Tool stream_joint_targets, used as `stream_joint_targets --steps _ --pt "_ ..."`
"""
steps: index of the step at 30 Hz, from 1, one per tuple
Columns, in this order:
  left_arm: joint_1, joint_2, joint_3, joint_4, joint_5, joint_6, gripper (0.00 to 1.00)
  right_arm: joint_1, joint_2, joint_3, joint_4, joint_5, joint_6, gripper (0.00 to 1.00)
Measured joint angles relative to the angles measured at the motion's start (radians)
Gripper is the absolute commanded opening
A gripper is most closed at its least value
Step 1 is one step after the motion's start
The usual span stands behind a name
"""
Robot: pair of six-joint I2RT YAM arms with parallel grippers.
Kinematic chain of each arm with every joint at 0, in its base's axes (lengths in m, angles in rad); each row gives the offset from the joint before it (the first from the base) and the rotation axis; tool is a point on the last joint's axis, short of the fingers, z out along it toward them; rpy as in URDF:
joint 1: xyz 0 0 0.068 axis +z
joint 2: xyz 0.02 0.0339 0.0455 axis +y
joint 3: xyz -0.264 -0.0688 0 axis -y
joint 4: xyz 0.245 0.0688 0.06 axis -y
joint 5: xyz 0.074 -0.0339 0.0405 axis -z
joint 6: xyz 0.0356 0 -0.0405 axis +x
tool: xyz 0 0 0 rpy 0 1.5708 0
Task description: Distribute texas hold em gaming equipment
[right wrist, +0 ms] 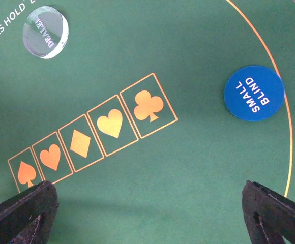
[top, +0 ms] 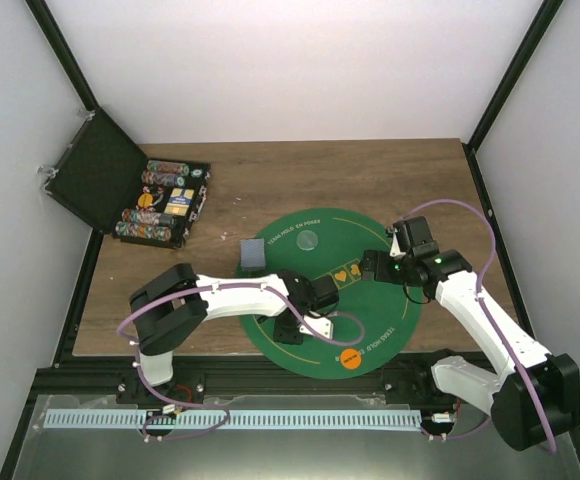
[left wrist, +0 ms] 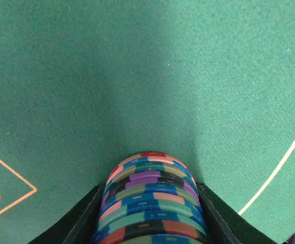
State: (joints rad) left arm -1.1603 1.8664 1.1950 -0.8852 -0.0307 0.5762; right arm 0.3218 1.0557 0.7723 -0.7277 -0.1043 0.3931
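- Case (top: 160,203): lies open at the far left of the table (top: 270,180), well apart from both grippers. Its black lid (top: 95,172) stands tilted back to the left. The tray holds rows of striped chips (top: 167,168) at both ends. A blue-and-yellow item lies between the rows, too small to identify.
- Card deck (top: 253,253): grey-blue back up, at the left edge of the round green mat (top: 390,325), just beyond the left arm's forearm.
- Left gripper (left wrist: 150,216): clamped on a stack of multicoloured chips (left wrist: 147,195). The stack stands upright between the two black fingers (left wrist: 79,221), just above the felt. The left arm reaches low from its base to the right, over the near left part of the mat.
- Orange token (top: 350,359): flat on the mat's near edge, near the left gripper but apart from it.
- Dealer button (right wrist: 46,31): pale and clear, flat on the far part of the mat.
- Right gripper (right wrist: 147,213): jaws spread wide, holding nothing. It hangs over the five printed card outlines (right wrist: 94,129). The right arm bends in from the right.
- Small-blind token (right wrist: 254,93): blue, flat on the felt at the mat's border line, ahead of the right gripper's fingers, not touching them.
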Motion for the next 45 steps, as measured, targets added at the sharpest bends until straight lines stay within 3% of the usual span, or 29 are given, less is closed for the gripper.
stream_joint_targets --steps 6,10,18,30,35,38,41,45 --pt "-0.002 0.000 0.000 0.002 -0.008 0.018 0.54 0.000 -0.001 0.013 -0.008 -0.001 -0.008 0.99" --pt "0.000 0.000 0.004 0.005 -0.007 0.029 0.73 0.000 0.005 0.029 -0.019 -0.009 -0.018 1.00" --pt "0.001 -0.003 0.085 -0.044 0.051 0.028 0.84 0.000 0.032 0.108 -0.043 -0.032 -0.039 1.00" --pt "0.031 -0.219 0.205 -0.254 0.217 0.058 0.85 0.000 0.064 0.285 -0.070 -0.075 -0.061 0.98" --pt "0.213 -0.320 0.253 -0.351 0.287 0.060 0.88 0.003 0.084 0.342 -0.080 -0.094 -0.055 0.91" --pt "0.414 -0.382 0.256 -0.376 0.307 0.052 0.91 0.052 0.107 0.346 -0.096 -0.054 -0.013 0.92" --pt "0.647 -0.443 0.249 -0.373 0.330 0.038 0.92 0.247 0.170 0.348 -0.117 -0.014 0.040 0.99" --pt "0.909 -0.498 0.216 -0.360 0.355 0.015 0.92 0.525 0.357 0.365 -0.145 0.019 0.120 1.00"
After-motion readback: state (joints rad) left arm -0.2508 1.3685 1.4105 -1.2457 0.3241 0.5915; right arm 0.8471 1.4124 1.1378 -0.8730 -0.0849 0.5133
